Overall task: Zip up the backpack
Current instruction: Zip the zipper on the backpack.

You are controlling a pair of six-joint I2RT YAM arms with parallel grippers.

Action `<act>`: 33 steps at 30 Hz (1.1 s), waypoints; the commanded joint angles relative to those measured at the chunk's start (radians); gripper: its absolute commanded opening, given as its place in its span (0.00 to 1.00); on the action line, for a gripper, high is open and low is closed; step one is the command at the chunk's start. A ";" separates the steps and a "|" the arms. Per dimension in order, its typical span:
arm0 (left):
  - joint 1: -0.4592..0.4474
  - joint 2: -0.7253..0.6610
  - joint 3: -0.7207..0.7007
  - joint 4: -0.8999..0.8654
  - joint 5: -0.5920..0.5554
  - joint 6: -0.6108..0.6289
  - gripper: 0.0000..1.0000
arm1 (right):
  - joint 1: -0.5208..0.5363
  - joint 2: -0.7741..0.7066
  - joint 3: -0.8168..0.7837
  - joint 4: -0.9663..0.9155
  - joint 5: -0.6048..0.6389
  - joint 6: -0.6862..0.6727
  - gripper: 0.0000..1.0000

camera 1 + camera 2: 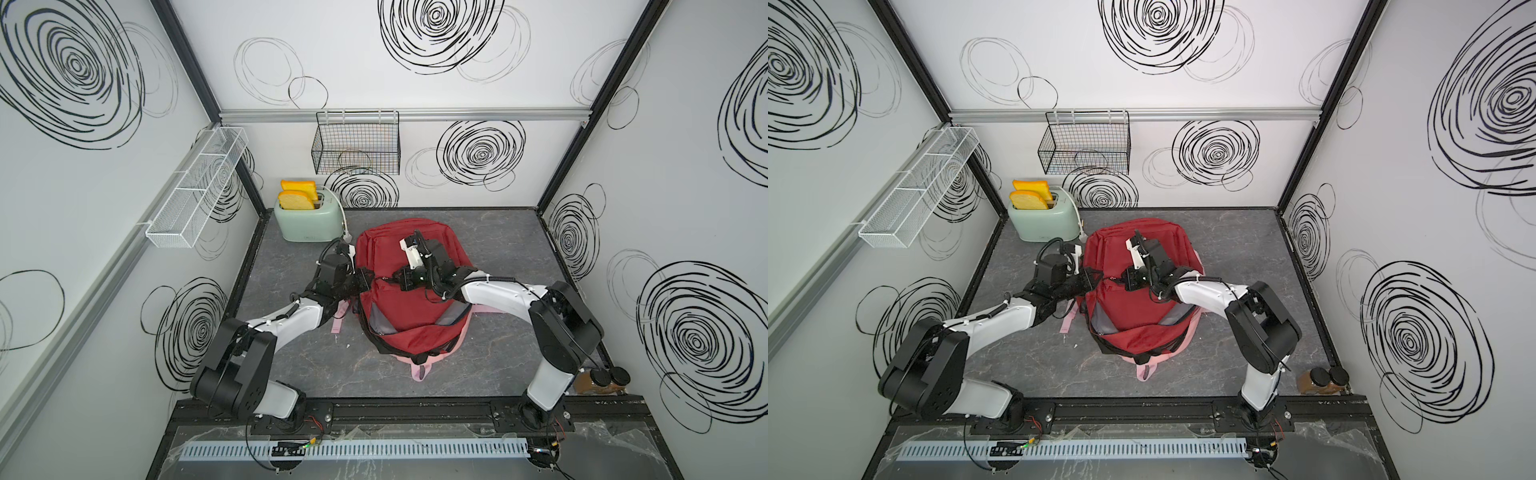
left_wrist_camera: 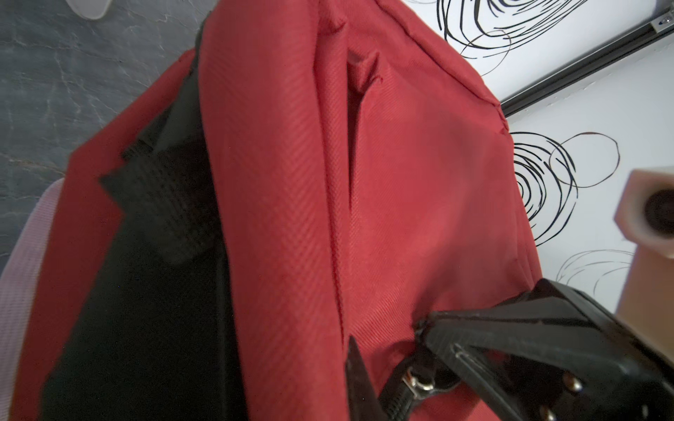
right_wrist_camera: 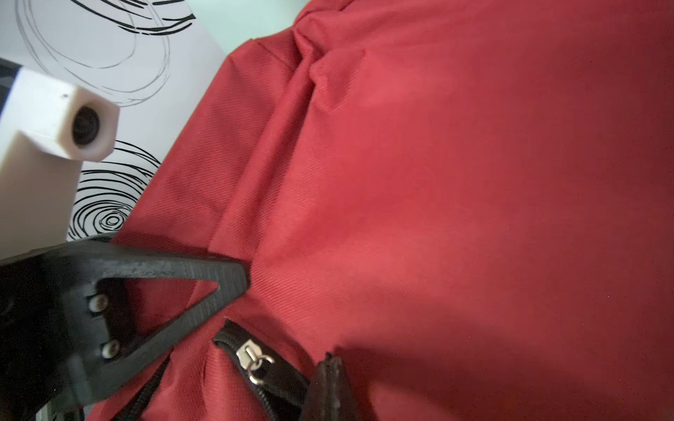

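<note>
Backpack point(image 1: 378, 249) flat on tabletop point(image 1: 507, 257), mouth gaping. Left hand point(image 1: 374, 279) pinches side fabric. Right hand point(image 1: 392, 280) pressed together, apparently on zipper pull point(image 3: 260, 366) (contact half hidden). Risks: pull slipping free, slack fabric jamming the zipper.

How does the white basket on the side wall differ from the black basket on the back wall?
The white basket is long and narrow; the black basket is shorter and deeper. The white basket is fine-meshed and split into compartments; the black basket is an undivided, coarse wire grid. Both are wire and wall-mounted.
</note>
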 commanded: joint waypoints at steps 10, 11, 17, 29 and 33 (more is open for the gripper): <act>0.024 -0.018 -0.031 -0.053 -0.094 0.001 0.00 | -0.084 -0.071 -0.045 -0.102 0.069 -0.047 0.00; 0.024 -0.019 -0.032 -0.053 -0.095 0.001 0.00 | -0.088 -0.074 -0.045 -0.106 0.073 -0.047 0.00; 0.031 -0.021 -0.037 -0.050 -0.096 -0.002 0.00 | -0.127 -0.105 -0.054 -0.128 0.088 -0.058 0.00; 0.050 -0.029 -0.049 -0.040 -0.085 -0.013 0.00 | -0.223 -0.191 -0.072 -0.160 0.083 -0.073 0.00; 0.055 -0.034 -0.051 -0.042 -0.085 -0.012 0.00 | -0.257 -0.218 -0.072 -0.171 0.087 -0.076 0.00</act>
